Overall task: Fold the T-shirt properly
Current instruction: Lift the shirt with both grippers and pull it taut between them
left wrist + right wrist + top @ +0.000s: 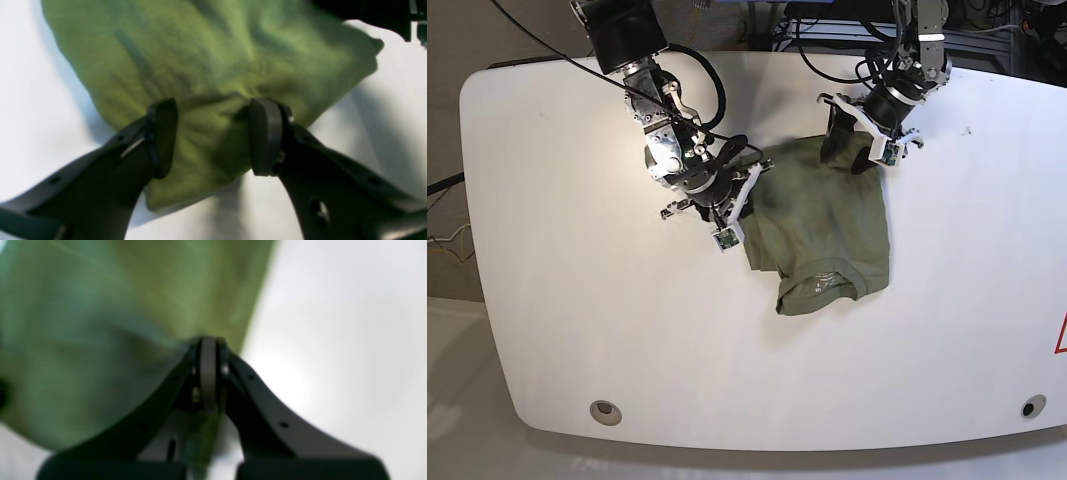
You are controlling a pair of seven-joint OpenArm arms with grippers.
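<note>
The olive-green T-shirt (827, 225) lies crumpled on the white table (577, 250), its collar toward the front edge. My right gripper (745, 185) is at the shirt's left edge. In the right wrist view that gripper (208, 373) is shut, with green T-shirt (100, 323) cloth pinched between the pads. My left gripper (852, 140) is at the shirt's far edge. In the left wrist view it (213, 133) stands open, its fingers (163, 136) straddling a bunched fold of the T-shirt (206, 56).
Cables and dark equipment (847, 30) crowd the table's far edge behind the arms. Two round holes (606, 410) sit near the front edge, one at each side. A red mark (1060, 335) shows at the right edge.
</note>
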